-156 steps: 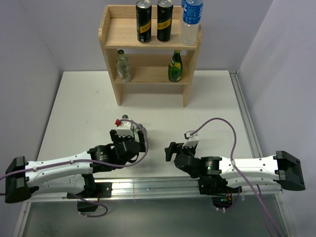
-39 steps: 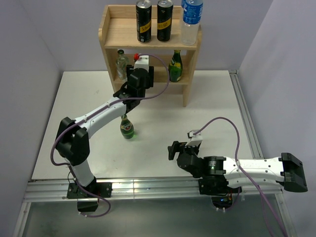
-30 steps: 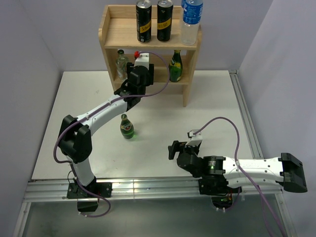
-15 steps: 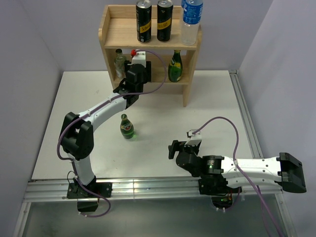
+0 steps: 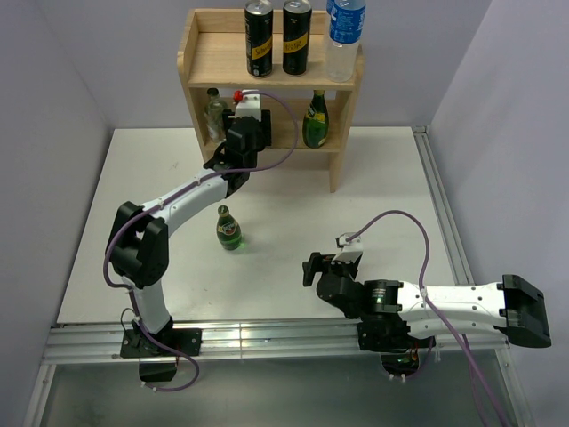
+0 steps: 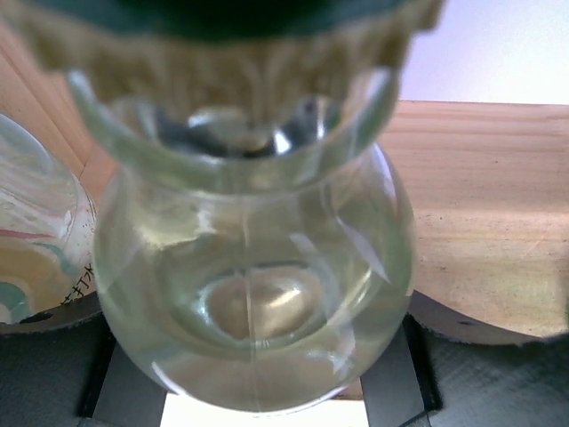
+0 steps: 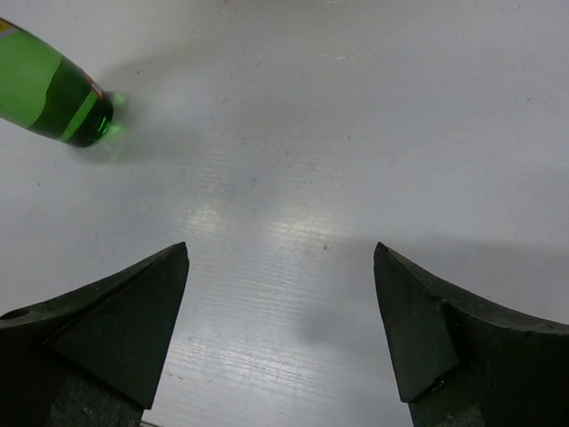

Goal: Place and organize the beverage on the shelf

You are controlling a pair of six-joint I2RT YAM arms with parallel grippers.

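Left arm had unfolded from its tucked pose by the base and reached out toward 12 o'clock. Over the last second its wrist crept slightly toward 10 o'clock.

Shelf [image 5: 210, 62] stood at the 12 o'clock edge of the table [image 5: 382, 178], long axis 9-to-3, open front facing 6 o'clock.

Left gripper [image 6: 263, 360] sat at the left half of the lower board, jaws pinched on a clear glass bottle [image 6: 253, 285]. In the wrist view the bottle's long axis ran up the frame, cap end nearest the lens, round body between the fingers, wooden board behind. Whether its base touched the board could not be told.

Second clear bottle [image 5: 213, 108] stood just beside it at 9 o'clock. Shelved green bottle [image 5: 315, 118] stood at the board's 3 o'clock end. Loose green bottle [image 5: 229, 229] stood upright on the table, just beside the left forearm.

Right arm lay low and folded along the 6 o'clock edge. Right gripper [image 7: 280, 258] pointed toward 11 o'clock, jaws spread, nothing between them.
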